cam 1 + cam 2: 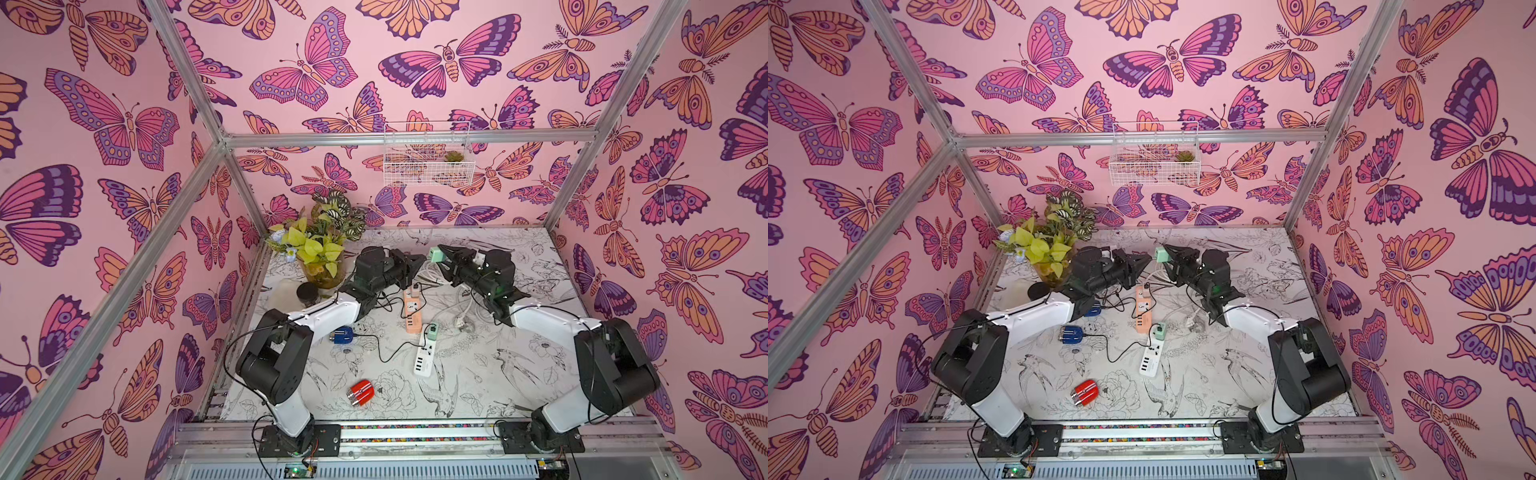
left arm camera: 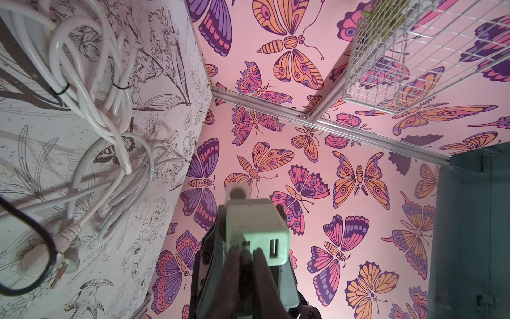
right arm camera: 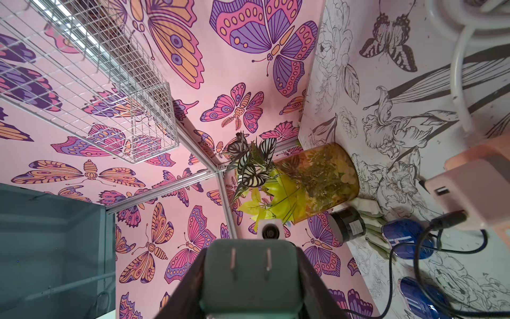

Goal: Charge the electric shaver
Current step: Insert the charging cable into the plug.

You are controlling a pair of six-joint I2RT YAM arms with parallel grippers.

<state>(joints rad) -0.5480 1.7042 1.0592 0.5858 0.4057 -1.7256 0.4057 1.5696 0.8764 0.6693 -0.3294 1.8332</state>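
- Desk front: red shaver lies alone, no cable.
- Mid-desk: white pwr strip. Blue shaver sits to its left, w/ black cable reaching the strip's far end.
- Orange pwr strip just behind.
- Right hand is raised and clamped on green adapter, prongs facing its wrist cam.
- Left hand is pinched tight on USB plug, tip at adapter's port.
- Plant jar in far-left corner.
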